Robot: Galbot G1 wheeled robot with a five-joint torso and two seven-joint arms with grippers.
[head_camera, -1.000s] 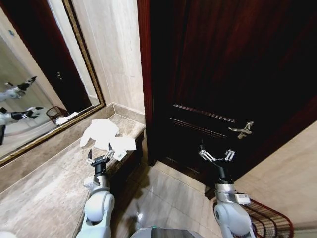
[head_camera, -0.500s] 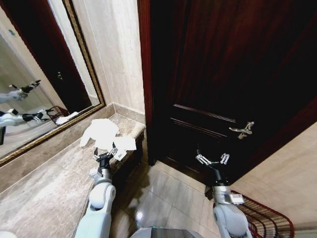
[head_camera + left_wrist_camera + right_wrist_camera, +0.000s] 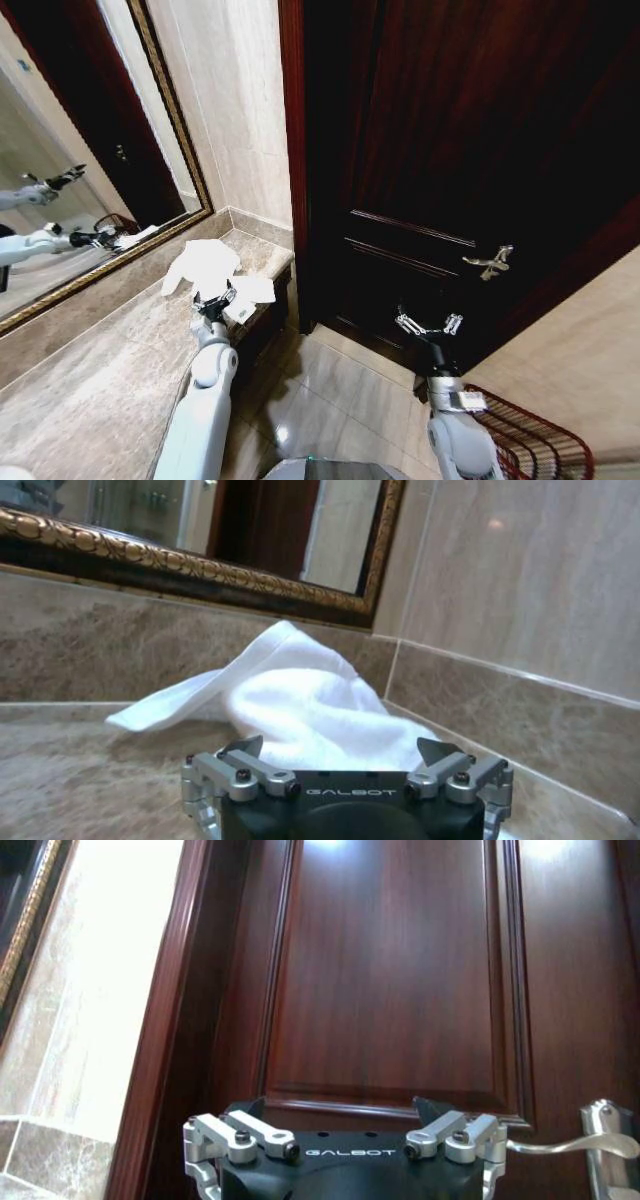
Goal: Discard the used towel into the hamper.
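One spread-open left gripper near the crumpled white cloth towel might pinch just a corner, so it could slip out before the dark red wire hamper.

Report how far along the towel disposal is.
Nothing is done yet: the crumpled white cloth towel lies on the marble counter. In hand: the open left end effector sits at the towel's edge. Left: grasping it and dropping it into the reddish-brown wire hamper. The open right end effector hangs near the door.
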